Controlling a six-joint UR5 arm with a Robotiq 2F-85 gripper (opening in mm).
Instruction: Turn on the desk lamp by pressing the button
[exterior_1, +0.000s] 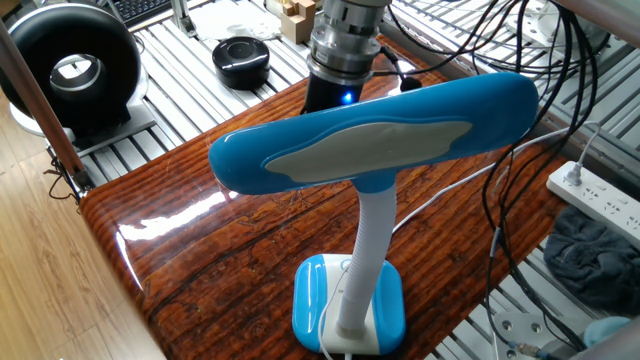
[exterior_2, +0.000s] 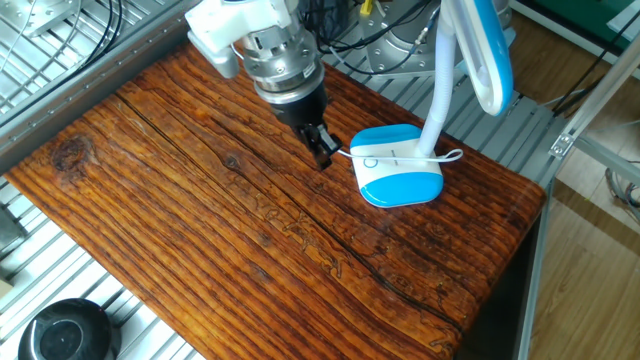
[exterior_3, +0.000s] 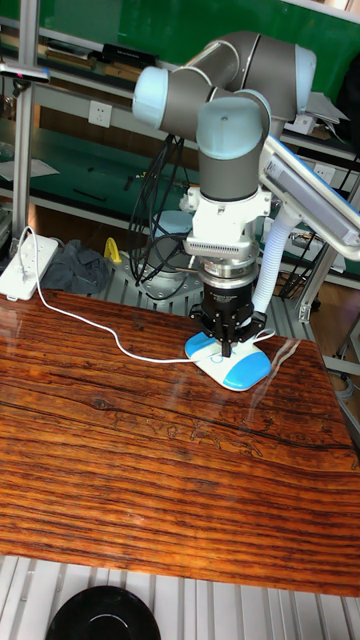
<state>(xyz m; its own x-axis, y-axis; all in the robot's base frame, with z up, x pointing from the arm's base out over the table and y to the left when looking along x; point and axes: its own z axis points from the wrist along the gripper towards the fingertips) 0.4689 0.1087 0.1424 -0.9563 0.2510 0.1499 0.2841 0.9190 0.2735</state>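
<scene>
The desk lamp stands near the table's edge, its sky-blue head (exterior_1: 370, 140) with a pale unlit panel on a white neck (exterior_2: 437, 90). Its blue-and-white base (exterior_2: 400, 170) carries a small round button (exterior_2: 370, 163) at the end facing the arm. My gripper (exterior_2: 322, 155) hangs just left of that end, well above the wood, its black fingers shut to one narrow tip with nothing held. In the tall fixed view the gripper (exterior_3: 229, 350) points down in front of the base (exterior_3: 240, 368). The lamp head hides the fingertips in one fixed view.
A white cord (exterior_3: 120, 340) runs over the wooden table (exterior_2: 200, 230) from a power strip (exterior_3: 20, 265) to the lamp. A black round fan-like device (exterior_1: 70, 65) and a black disc (exterior_1: 241, 58) sit off the table. Cables (exterior_1: 540, 100) hang behind the arm.
</scene>
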